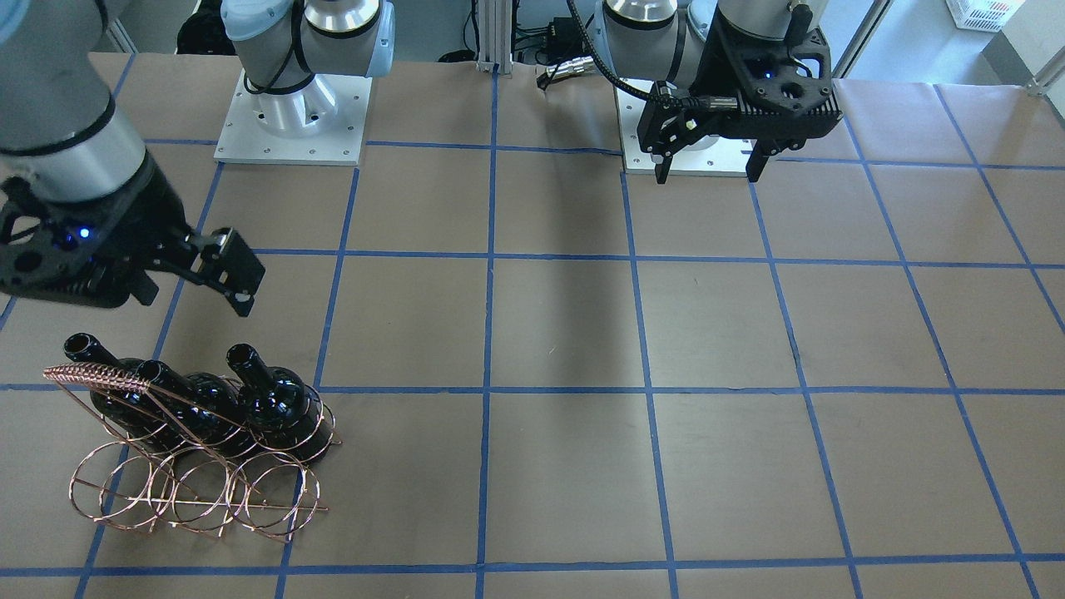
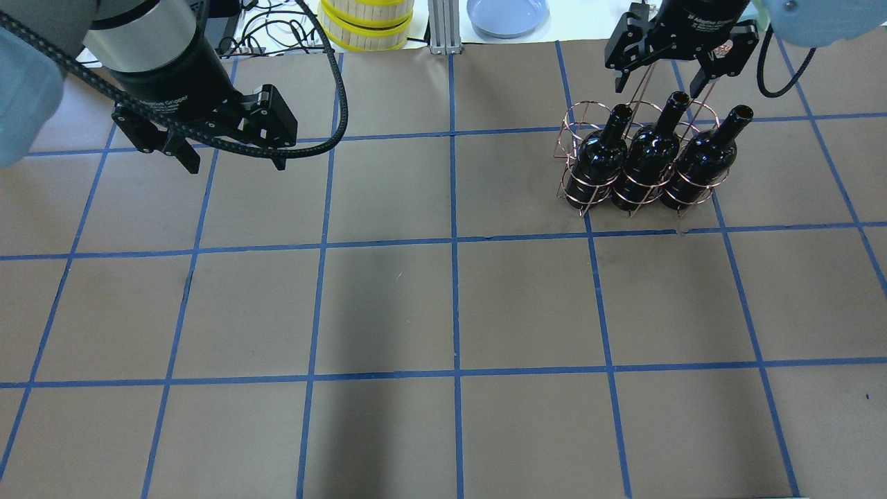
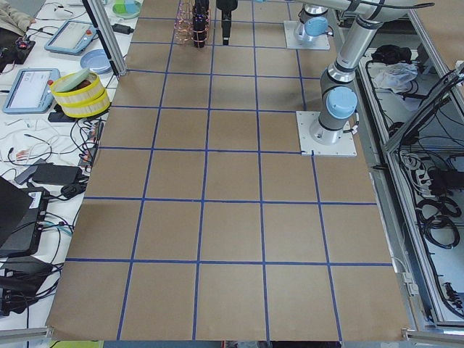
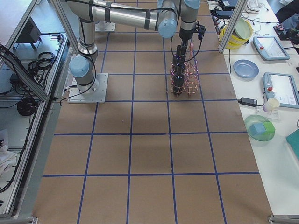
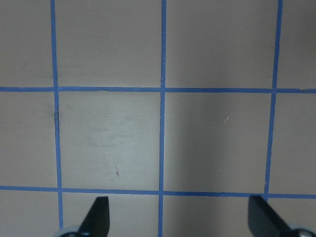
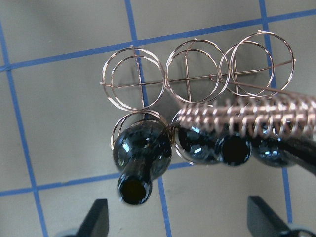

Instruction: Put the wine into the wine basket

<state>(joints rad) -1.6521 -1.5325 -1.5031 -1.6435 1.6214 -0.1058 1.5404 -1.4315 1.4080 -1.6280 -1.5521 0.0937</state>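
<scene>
Three glossy near-black wine bottles stand tilted, side by side, in one row of rings of the copper wire basket (image 2: pixel 572 147): the left (image 2: pixel 599 159), middle (image 2: pixel 648 163) and right bottle (image 2: pixel 700 163). The basket's other row of rings (image 6: pixel 187 81) holds nothing. Its coil-wrapped handle (image 6: pixel 247 121) crosses over two bottle necks. My right gripper (image 2: pixel 658 83) hovers above the bottle mouths, open and empty; it also shows in the front view (image 1: pixel 195 299). My left gripper (image 2: pixel 235 163) is open and empty above bare table, far from the basket.
Both arm bases (image 1: pixel 291 116) stand on the robot's side of the table. A stack of yellow-rimmed containers (image 2: pixel 365 24) and a blue plate (image 2: pixel 507 14) lie beyond the far edge. Blue tape lines grid the brown table (image 2: pixel 450 305).
</scene>
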